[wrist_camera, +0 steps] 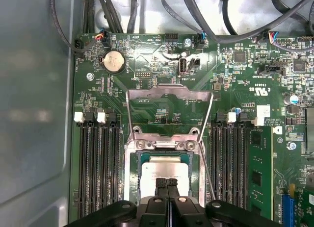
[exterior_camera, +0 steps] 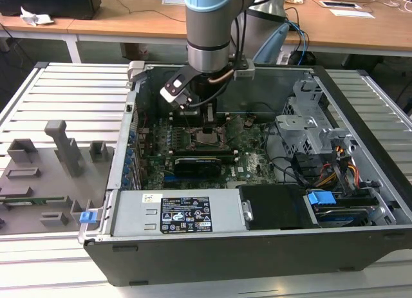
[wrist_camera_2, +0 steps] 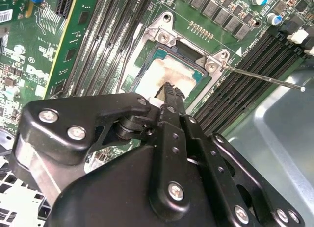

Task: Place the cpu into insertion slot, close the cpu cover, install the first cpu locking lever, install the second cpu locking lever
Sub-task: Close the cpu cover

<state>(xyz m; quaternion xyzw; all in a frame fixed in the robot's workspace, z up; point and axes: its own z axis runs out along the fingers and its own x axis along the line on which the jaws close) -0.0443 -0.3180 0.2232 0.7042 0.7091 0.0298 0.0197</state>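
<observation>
The cpu, a square chip with a whitish smeared metal top, lies inside the insertion slot, whose grey metal rim frames it. In both wrist views my gripper is shut, its black fingertips pressed together right over the cpu, at or just above its top. The cpu cover, a thin silvery frame, stands swung open beyond the slot. A thin wire locking lever is raised beside it and sticks out free. In the exterior view the gripper reaches down into the case onto the slot.
Black memory slots flank the socket on both sides. A graphics card sits in front of it. The open case holds a metal drive cage, cables and a power supply. Grey fixtures stand at the exterior view's left.
</observation>
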